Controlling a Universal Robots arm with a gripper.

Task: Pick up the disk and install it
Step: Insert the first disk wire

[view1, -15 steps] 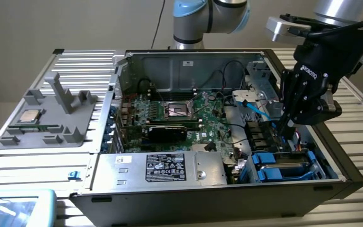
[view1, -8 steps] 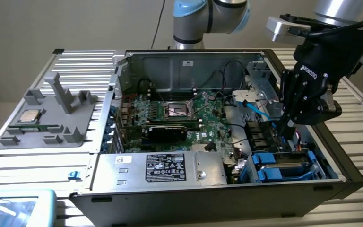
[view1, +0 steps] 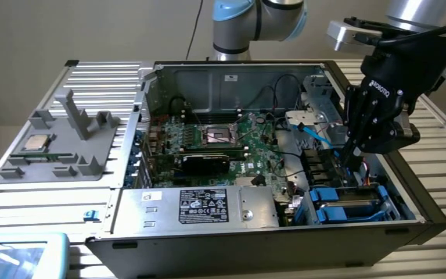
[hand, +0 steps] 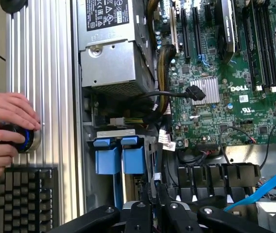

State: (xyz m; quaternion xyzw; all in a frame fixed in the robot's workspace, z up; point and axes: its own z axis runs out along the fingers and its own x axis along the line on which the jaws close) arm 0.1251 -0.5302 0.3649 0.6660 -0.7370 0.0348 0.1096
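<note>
The disk's blue bracket [view1: 345, 204] [hand: 121, 158] stands in the drive bay at the near corner of the open computer case [view1: 409, 192], at the exterior view's right. Its labelled face is hidden. My gripper [view1: 349, 158] [hand: 154, 194] reaches down into the case just above and behind that bay, a short way from the blue tabs. In the wrist view its black fingers [hand: 145, 201] stand close together, not quite shut, most likely with something thin between them.
A silver power supply box [view1: 207, 206] [hand: 111, 58] sits beside the bay, with the green motherboard [view1: 223, 139] [hand: 225, 87] behind it. Black cables and a blue cable [view1: 316, 136] [hand: 267, 187] run near my fingers. A grey fixture holds a CPU chip [view1: 37, 142]. A person's hands [hand: 4, 131] rest on a knob by a keyboard [hand: 28, 199].
</note>
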